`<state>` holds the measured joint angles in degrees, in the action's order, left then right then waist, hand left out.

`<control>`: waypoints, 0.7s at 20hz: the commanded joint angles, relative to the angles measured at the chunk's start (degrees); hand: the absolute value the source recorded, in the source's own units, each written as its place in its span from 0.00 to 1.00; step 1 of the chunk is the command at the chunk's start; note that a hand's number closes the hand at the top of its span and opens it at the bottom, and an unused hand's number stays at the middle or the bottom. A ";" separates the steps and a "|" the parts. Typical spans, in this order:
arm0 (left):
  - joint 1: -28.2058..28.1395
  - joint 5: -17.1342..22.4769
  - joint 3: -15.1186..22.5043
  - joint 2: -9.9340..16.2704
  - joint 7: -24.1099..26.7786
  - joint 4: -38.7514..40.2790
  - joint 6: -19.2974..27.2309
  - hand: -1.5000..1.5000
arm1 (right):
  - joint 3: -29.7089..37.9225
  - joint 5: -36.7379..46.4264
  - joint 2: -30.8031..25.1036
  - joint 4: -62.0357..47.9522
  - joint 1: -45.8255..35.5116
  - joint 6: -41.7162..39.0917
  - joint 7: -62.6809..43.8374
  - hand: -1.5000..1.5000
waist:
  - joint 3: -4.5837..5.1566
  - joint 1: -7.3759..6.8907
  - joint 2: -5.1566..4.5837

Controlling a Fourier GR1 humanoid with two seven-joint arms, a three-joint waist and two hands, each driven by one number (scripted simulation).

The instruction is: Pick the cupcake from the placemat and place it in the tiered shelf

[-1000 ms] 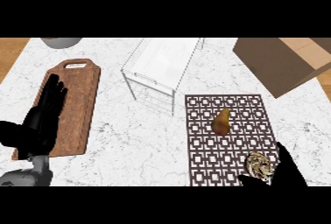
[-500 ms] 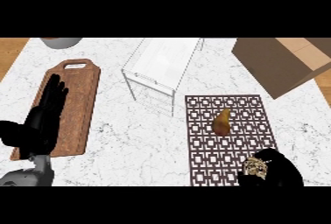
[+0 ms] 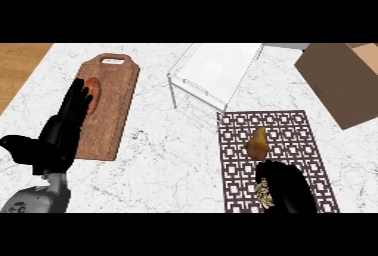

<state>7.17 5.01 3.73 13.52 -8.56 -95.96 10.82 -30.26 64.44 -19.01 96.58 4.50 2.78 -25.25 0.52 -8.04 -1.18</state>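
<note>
The cupcake [image 3: 263, 193] sits at the near end of the patterned placemat [image 3: 295, 131], only its pale wrapper showing. My right hand [image 3: 286, 186] covers it from the right with fingers curled round it. Whether it is lifted off the mat I cannot tell. The white wire tiered shelf [image 3: 215, 69] stands at the back, beyond the placemat's far left corner. My left hand [image 3: 62, 134] rests open, fingers up, over the left edge of the wooden cutting board [image 3: 112, 112].
A brown pear-shaped item [image 3: 257, 142] stands on the placemat just beyond my right hand. A cardboard box [image 3: 341, 80] is at the back right. A small orange-red item [image 3: 93, 85] lies on the cutting board by my left fingertips.
My right hand has come in from the lower right, moved left over the cupcake and curled round it. The left hand has stayed where it was.
</note>
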 commanded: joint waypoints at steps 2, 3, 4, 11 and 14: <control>1.61 -0.31 1.88 -0.56 0.17 0.21 -1.09 0.50 | -9.95 -6.61 -6.67 0.32 -6.54 -9.73 21.15 1.00 | -0.65 -2.09 -0.77; 1.89 -0.20 1.06 0.13 -0.54 0.41 -1.03 0.50 | -10.10 -9.14 -7.73 1.35 -7.98 -11.24 25.25 1.00 | -0.66 -0.92 -0.42; 1.19 -0.41 1.11 -0.77 0.47 0.48 -0.23 0.50 | -9.59 -12.46 -8.62 2.77 -9.50 -14.04 28.48 1.00 | -0.54 0.06 -0.16; 0.49 -0.96 -1.39 -0.43 -0.44 2.29 1.87 0.50 | 9.10 -41.75 -8.41 8.34 -19.78 -27.61 39.41 1.00 | -0.51 5.89 0.56; -0.97 -1.67 -1.13 -0.45 0.63 1.54 1.98 0.50 | 20.24 -50.70 -8.65 3.46 -27.37 -32.59 35.64 1.00 | -0.48 6.23 0.80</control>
<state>6.77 4.26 2.39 13.42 -8.10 -94.22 11.99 -20.82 25.32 -27.39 102.80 -15.45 -23.80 10.11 0.06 -3.04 -0.59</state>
